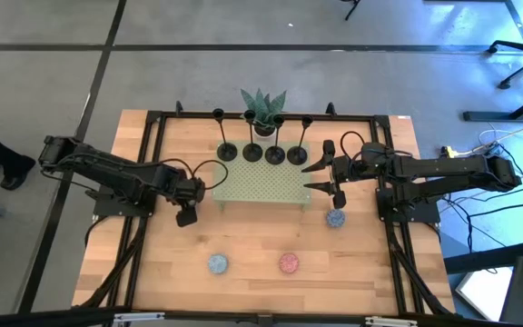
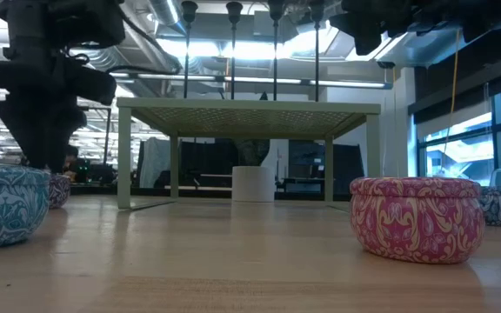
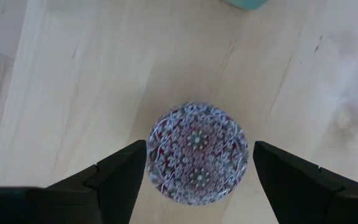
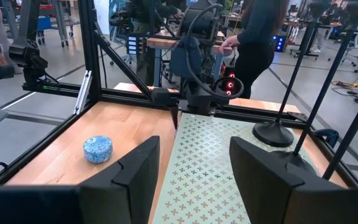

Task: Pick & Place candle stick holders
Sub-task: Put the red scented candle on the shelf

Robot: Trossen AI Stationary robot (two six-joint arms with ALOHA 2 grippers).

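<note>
Hovering with fingers spread wide and empty, the left gripper [image 1: 187, 218] and right gripper [image 1: 320, 177] flank a perforated pale-green stand [image 1: 261, 186], centre frame, where four slim black candle stick holders [image 1: 275, 153] line its far edge.

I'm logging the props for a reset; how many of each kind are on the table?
Candle stick holders: 4
Round patterned tins: 4
Green perforated stand: 1
Potted plant: 1
Total: 10
</note>
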